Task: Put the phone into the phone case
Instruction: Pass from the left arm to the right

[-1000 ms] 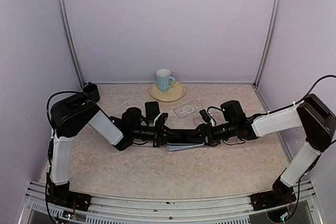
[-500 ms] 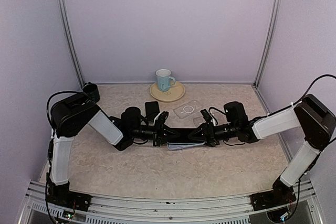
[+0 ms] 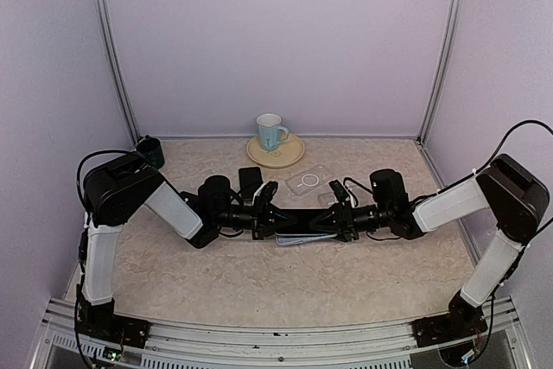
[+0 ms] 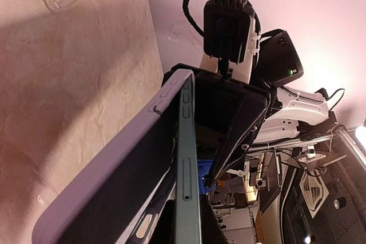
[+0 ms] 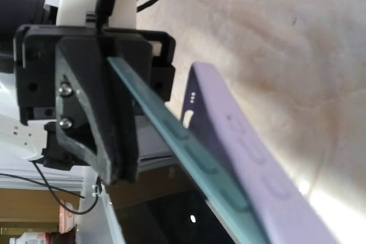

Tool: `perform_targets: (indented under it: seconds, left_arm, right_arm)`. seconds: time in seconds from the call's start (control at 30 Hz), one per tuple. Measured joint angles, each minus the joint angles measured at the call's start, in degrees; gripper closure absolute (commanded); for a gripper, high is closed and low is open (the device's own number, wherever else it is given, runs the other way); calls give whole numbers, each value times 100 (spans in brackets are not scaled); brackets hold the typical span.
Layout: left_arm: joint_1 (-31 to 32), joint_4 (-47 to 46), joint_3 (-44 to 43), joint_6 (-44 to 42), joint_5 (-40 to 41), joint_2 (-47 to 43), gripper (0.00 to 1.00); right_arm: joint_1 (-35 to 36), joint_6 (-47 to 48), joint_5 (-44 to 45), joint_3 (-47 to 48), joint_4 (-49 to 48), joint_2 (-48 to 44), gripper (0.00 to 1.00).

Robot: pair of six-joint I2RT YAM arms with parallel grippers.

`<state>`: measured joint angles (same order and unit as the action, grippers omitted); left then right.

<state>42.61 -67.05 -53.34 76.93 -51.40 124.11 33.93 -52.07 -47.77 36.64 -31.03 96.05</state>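
Observation:
The phone (image 4: 186, 187), with a teal edge and a dark screen, hangs above the table between the two arms. My left gripper (image 3: 266, 219) is shut on one end of it; the right wrist view shows its black fingers (image 5: 108, 112) clamped on the teal edge. A lavender phone case (image 4: 108, 164) lies along the phone's back and angles away from it at the left gripper's end (image 5: 200, 84). My right gripper (image 3: 333, 218) surrounds the other end of phone and case. Its own fingers are hidden in its wrist view, and its jaws cannot be read.
A clear case (image 3: 308, 181) with a ring mark lies on the table behind the grippers. A light blue mug (image 3: 270, 131) stands on a yellow plate (image 3: 292, 156) at the back. A black flat object (image 3: 251, 179) and a dark cup (image 3: 151, 151) are to the left.
The right gripper has barely moved. The left arm has stayed put.

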Motion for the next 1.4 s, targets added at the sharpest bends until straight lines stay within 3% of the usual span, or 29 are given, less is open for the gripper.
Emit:
perform_targets:
  seconds: [0.6, 1.4]
  left_arm:
    - [9, -269, 0, 42, -70, 0, 100]
    - [-22, -361, 131, 195, -63, -57, 75]
  right_arm:
    - [-44, -358, -247, -116, -549, 63, 73]
    - [-79, -527, -509, -179, -1097, 63, 79]
